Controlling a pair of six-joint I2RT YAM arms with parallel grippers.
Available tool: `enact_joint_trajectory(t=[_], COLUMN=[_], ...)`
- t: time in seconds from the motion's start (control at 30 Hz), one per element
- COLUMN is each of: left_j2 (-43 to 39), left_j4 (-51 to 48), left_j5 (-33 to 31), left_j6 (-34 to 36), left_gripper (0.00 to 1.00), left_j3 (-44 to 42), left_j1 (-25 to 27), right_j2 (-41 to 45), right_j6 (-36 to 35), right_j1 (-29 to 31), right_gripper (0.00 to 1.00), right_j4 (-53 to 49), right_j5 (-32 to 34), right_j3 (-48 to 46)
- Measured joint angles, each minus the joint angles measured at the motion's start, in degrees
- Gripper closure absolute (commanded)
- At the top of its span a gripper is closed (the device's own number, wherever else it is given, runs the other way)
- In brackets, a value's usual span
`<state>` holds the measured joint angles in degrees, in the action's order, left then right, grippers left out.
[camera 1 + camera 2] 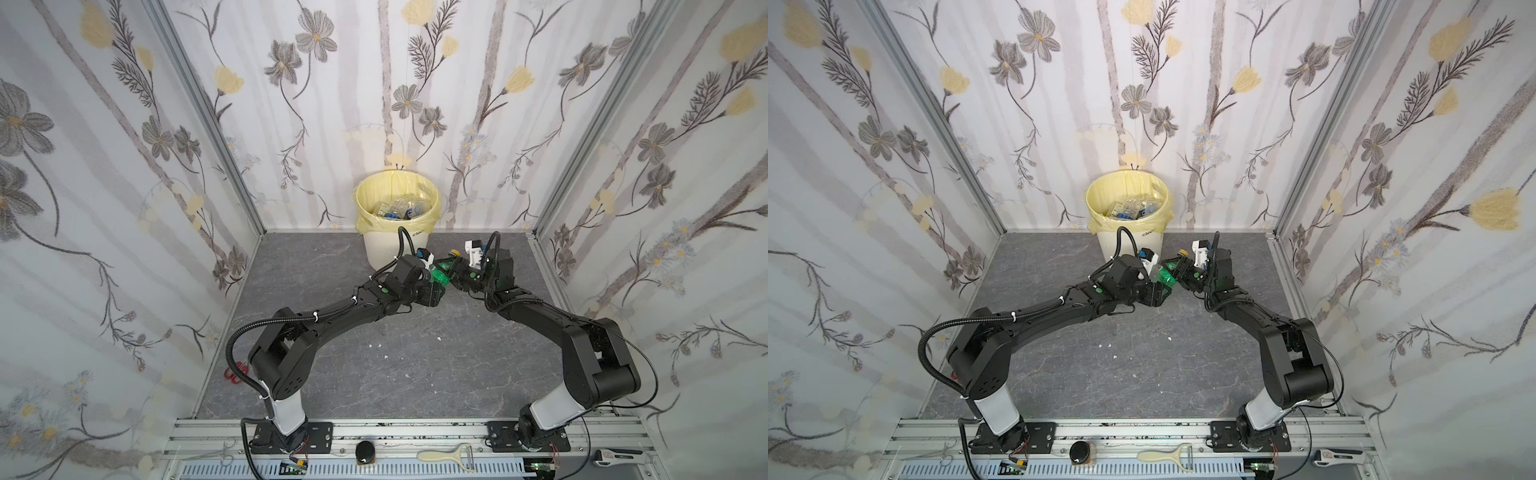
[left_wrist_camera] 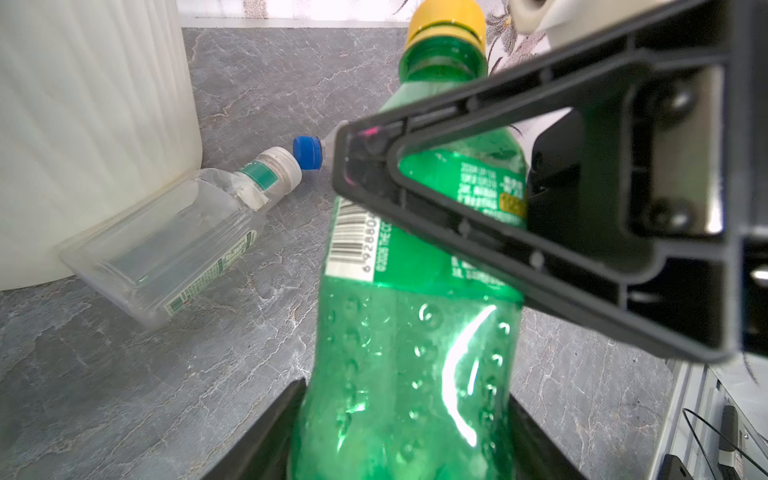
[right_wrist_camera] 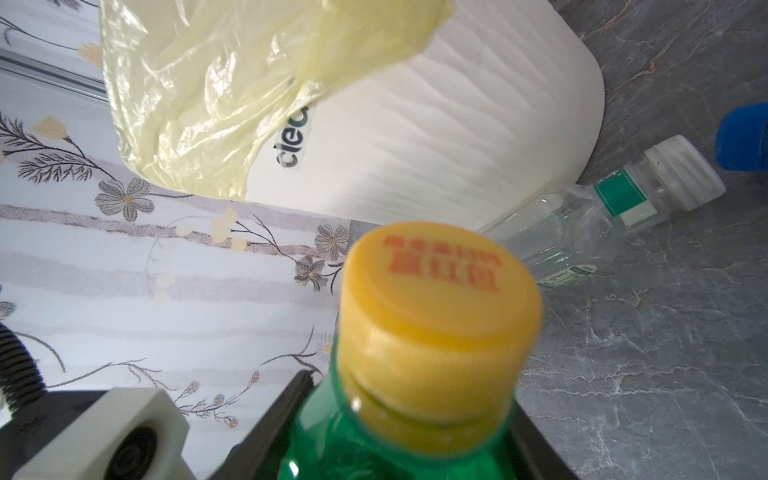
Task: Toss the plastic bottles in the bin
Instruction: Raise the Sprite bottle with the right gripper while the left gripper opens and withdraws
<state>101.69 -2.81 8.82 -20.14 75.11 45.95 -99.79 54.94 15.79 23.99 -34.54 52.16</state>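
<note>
The grey marbled tabletop [image 1: 415, 374] fills the floor of the flower-papered enclosure. At its far edge stands the bin [image 1: 384, 249], cream-white and ribbed, with a pale yellow bag [image 1: 361, 208] folded over its rim. Inside it lies a heap of clear plastic bottles [image 1: 399, 208] with blue labels and caps. Both black arms reach in from the near rail and meet just in front of the bin, to its right in both top views. Between them is a green bottle [image 2: 407, 332], outside the bin and near its wall. The left gripper [image 2: 407, 415] has its two fingers on either side of the bottle's dimpled lower body. Whether they press it or only flank it cannot be told. The right gripper [image 3: 409, 415] pinches the bottle's shoulder just below the neck, and one of its fingers [image 2: 561, 257] crosses the label in the left wrist view. A clear bottle [image 2: 174, 249] with a green-banded neck and a white cap lies on its side on the tabletop, its base at the foot of the bin. Just beyond its cap is a blue cap [image 2: 307, 153] of another bottle, whose body is mostly hidden. The green bottle's yellow cap [image 3: 440, 311] carries red print.
</note>
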Motion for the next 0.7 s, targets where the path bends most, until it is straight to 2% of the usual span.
enact_joint_trajectory(t=[0.1,0.3,0.5,0.7], left_j2=[0.04,-0.94,-5.66,-11.65], left_j4=[-0.02,-0.15,-0.74,-2.1], left_j5=[-0.02,-0.37,-1.16,-2.78], left_j6=[0.0,0.02,0.98,2.36], left_gripper=[0.22,0.0,0.0,0.0], left_j3=[0.02,-0.37,-0.5,1.9], left_j1=[-0.22,-0.66,-1.79,-4.33], right_j2=[0.09,0.09,0.11,0.13], right_j6=[-0.07,-1.55,-4.63,-9.49], right_j1=[0.0,-0.13,-0.22,-0.39], right_gripper=[0.54,0.54,0.54,0.54], right_j4=[-0.11,-2.29,-7.87,-17.35], right_j5=[0.28,0.96,3.87,8.46], right_j3=[0.0,2.23,9.86,24.15])
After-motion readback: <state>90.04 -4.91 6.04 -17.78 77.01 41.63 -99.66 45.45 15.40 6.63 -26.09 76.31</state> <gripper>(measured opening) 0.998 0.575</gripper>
